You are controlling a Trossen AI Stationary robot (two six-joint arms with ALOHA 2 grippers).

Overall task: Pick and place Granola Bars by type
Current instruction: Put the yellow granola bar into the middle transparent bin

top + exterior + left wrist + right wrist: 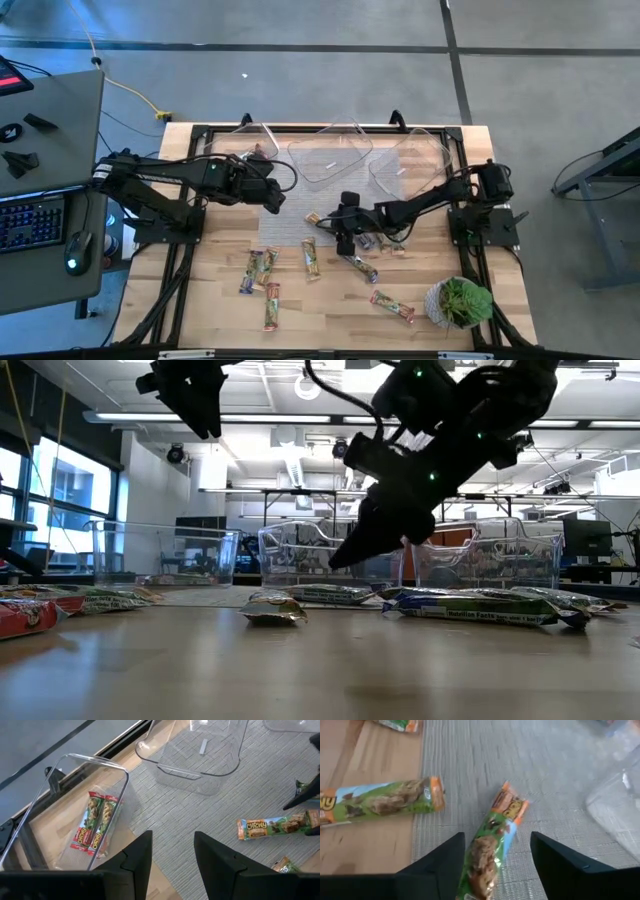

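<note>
Several granola bars in green wrappers with orange ends lie scattered on the wood and the grey mat [290, 228]. Two red-green bars [95, 822] lie flat in the left clear tub [240, 150]. My right gripper [497, 836] is open, tilted down over the mat, and its fingers stand either side of one green bar [495, 837], also seen as the green bar [318, 219]; I see no touch. In the low view the right gripper [345, 555] hangs above the tabletop. My left gripper [172, 840] is open and holds nothing; the left gripper [274, 196] hovers over the mat near the left tub.
Three clear tubs stand in a row at the far side: left, middle [330, 150] and right [410, 165]. More bars [258, 268] [392, 305] lie on the near wood. A potted plant [460, 300] stands at the near right corner. A desk with a keyboard [30, 220] lies left of the table.
</note>
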